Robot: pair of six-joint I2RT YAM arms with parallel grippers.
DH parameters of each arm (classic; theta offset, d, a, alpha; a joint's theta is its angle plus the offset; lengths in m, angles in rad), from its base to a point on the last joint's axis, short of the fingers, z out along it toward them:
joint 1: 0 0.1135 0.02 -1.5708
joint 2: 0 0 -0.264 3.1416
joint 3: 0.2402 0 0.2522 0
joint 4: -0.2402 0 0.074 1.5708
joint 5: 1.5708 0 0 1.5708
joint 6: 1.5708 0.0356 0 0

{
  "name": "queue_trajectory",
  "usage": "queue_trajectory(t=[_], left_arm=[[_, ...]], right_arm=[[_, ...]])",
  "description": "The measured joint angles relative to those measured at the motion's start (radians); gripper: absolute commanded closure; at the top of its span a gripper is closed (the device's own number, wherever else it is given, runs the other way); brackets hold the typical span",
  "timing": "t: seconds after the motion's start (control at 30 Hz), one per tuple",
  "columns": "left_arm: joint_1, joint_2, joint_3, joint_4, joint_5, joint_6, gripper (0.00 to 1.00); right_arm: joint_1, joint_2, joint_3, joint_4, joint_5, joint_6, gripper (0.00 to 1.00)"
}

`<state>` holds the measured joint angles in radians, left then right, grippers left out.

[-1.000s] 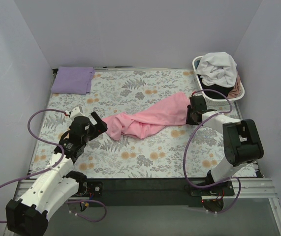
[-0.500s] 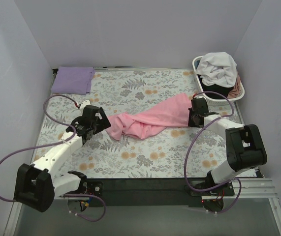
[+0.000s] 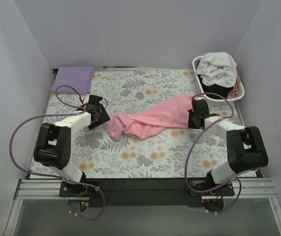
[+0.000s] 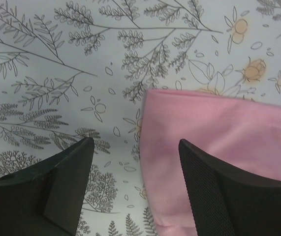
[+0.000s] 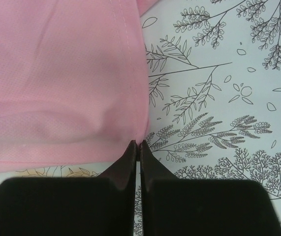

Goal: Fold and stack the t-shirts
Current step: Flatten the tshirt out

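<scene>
Across the middle of the floral table cover (image 3: 145, 160), a pink t-shirt (image 3: 145, 120) is seen lying twisted and bunched, stretched on a diagonal from lower left to upper right. At its left end the left gripper (image 3: 97, 114) is held low with its jaws apart. In the left wrist view, the left gripper (image 4: 135, 147) is placed astride the corner of the pink t-shirt (image 4: 219, 132), one finger over bare cover, the other over pink cloth, nothing clamped. At the garment's right end the right gripper (image 3: 195, 114) is pressed down. In the right wrist view, the right gripper (image 5: 138, 143) is seen with its fingers brought tight together on the edge of the pink t-shirt (image 5: 56, 73), the cloth puckered at the tips.

Farther back, a folded lavender t-shirt (image 3: 72, 79) is laid flat in the far left corner. In the far right corner a white laundry basket (image 3: 198, 64) is found, with a white t-shirt (image 3: 218, 66) heaped on top, a black one (image 3: 219, 90) beneath it and dusty pink fabric (image 3: 236, 89) at the side.
</scene>
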<state>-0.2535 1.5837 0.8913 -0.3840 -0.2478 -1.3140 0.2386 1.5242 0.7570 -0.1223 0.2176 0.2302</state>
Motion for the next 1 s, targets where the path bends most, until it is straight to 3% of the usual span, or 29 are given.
queue_trajectory(t=[0.1, 0.17, 0.5, 1.0], left_arm=[[0.024, 0.051, 0.034, 0.004, 0.010, 0.003, 0.47], [0.029, 0.082, 0.056, 0.003, 0.014, 0.009, 0.51], [0.028, 0.157, 0.145, -0.031, 0.006, 0.042, 0.53], [-0.004, 0.214, 0.217, -0.125, -0.021, 0.072, 0.68]], right_arm=[[0.000, -0.003, -0.001, 0.000, -0.007, -0.002, 0.99], [0.000, -0.012, -0.001, 0.000, -0.012, -0.003, 0.99], [0.000, -0.048, -0.002, 0.011, -0.038, -0.007, 0.99], [0.000, -0.048, -0.009, 0.021, -0.041, -0.010, 0.99]])
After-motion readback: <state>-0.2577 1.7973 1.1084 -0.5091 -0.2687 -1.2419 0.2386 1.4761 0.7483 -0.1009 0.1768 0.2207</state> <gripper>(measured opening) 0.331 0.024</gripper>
